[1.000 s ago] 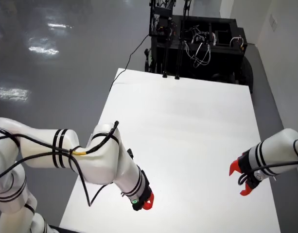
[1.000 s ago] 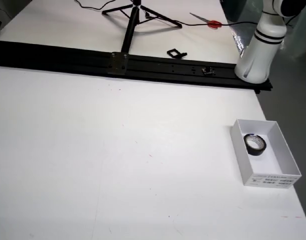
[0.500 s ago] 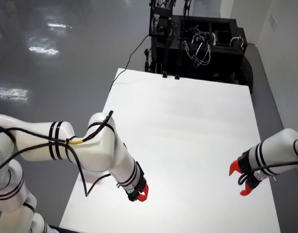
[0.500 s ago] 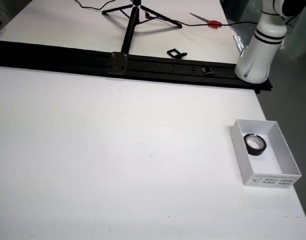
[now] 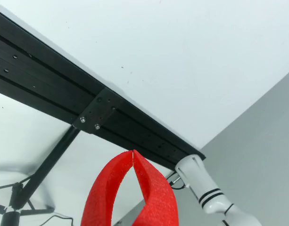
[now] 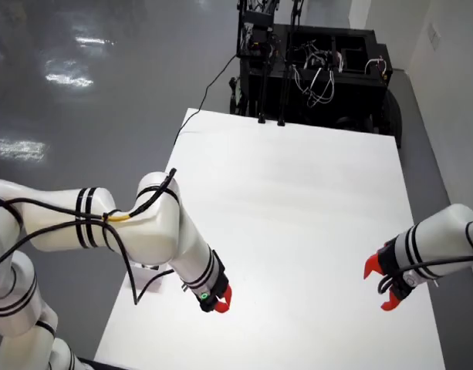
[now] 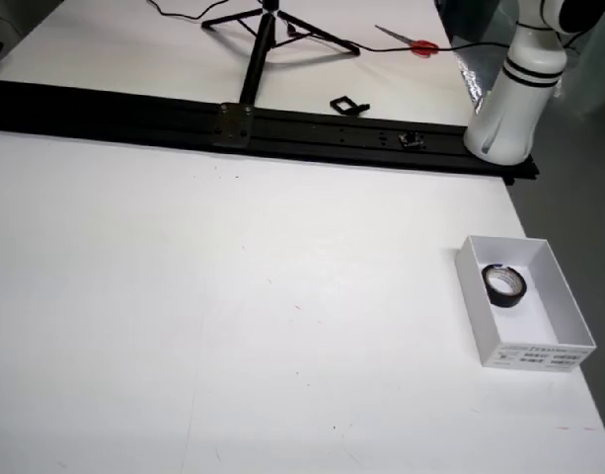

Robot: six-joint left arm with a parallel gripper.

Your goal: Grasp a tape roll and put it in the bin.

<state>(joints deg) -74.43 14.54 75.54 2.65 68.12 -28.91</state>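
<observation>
Red gripper [image 5: 133, 153] tips meet, holding nothing — tape roll [image 7: 503, 284] lies in the white bin [image 7: 568, 318], well apart; its label is unreadable.

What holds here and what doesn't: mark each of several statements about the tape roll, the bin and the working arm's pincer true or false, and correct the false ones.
1. The tape roll lies inside the bin. True.
2. The pincer grips the tape roll. False: its red fingertips meet with nothing between them.
3. The bin stands near the right edge of the table in the view facing the black rail. True.
4. The bin is tipped on its side. False: it sits open side up.
5. Red-handled scissors lie beyond the black rail. True.
6. A second tape roll lies on the table outside the bin. False: none shows there.
</observation>
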